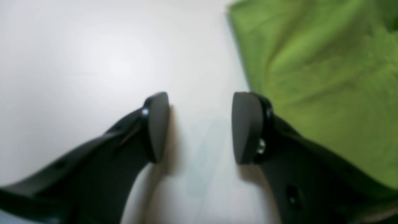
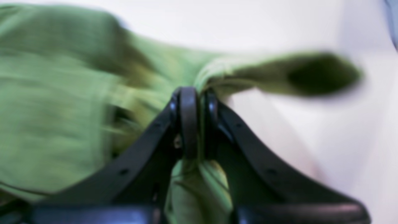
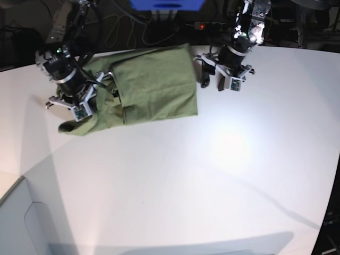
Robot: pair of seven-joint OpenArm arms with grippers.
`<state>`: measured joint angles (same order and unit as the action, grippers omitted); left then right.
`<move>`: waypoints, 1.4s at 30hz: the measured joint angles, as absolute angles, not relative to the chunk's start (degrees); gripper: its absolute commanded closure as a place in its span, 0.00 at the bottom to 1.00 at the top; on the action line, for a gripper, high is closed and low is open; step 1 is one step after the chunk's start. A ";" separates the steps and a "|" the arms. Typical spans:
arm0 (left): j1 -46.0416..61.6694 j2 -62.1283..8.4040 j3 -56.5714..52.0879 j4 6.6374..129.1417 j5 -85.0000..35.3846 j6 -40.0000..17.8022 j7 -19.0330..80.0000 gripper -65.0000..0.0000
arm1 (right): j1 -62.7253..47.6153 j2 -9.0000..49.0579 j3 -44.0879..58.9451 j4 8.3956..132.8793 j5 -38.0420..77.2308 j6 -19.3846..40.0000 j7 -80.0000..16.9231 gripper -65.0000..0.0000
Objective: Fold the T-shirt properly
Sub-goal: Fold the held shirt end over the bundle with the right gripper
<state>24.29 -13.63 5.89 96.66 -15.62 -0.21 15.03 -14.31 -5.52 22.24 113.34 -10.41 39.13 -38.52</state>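
The olive-green T-shirt (image 3: 154,85) lies partly folded at the back left of the white table (image 3: 223,170). My right gripper (image 2: 199,93) is shut on a bunched fold of the T-shirt (image 2: 56,109), with a sleeve (image 2: 295,74) trailing off to one side. In the base view this gripper (image 3: 82,109) sits at the shirt's left end, above the sleeve (image 3: 71,127). My left gripper (image 1: 200,124) is open and empty over bare table, just beside the T-shirt's edge (image 1: 326,77). In the base view it (image 3: 213,82) hangs off the shirt's right edge.
A power strip with a red light (image 3: 204,25) and loose cables (image 3: 122,26) lie behind the table's back edge. A blue object (image 3: 167,4) stands at the top. The table's left corner edge (image 3: 21,178) drops off at the lower left.
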 measured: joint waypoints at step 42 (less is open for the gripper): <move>22.39 -12.38 7.75 95.15 -15.62 0.16 14.76 0.52 | -12.27 -3.46 -9.06 97.54 -10.94 39.13 -31.88 1.00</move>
<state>22.39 -12.38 7.75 95.15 -15.62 0.16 14.76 -12.27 -3.46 -9.06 97.54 -10.94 39.13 -31.88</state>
